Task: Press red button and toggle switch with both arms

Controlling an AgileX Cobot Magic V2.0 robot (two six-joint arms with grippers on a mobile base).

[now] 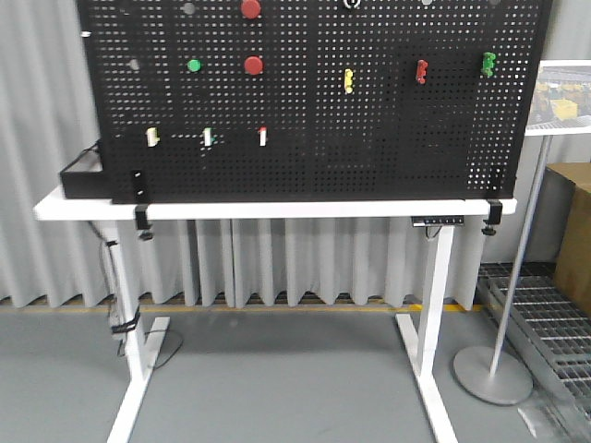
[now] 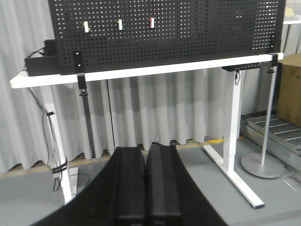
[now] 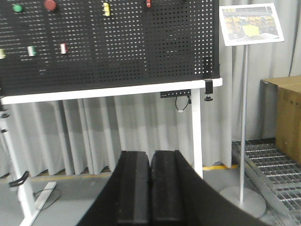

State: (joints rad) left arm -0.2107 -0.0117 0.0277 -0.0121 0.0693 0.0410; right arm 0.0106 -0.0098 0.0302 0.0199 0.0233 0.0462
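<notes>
A black pegboard stands upright on a white table. Two red buttons sit on it, one above the other, with a green button to their left. Toggle switches with yellow, red and green handles sit to the right. Small yellow, green and red switches form a lower row. My left gripper is shut and empty, low and well back from the table. My right gripper is likewise shut and empty. Neither arm shows in the front view.
A black box lies at the table's left end. A sign on a thin pole with a round base stands right of the table. A cardboard box and a metal floor grate are at far right. Grey curtains hang behind.
</notes>
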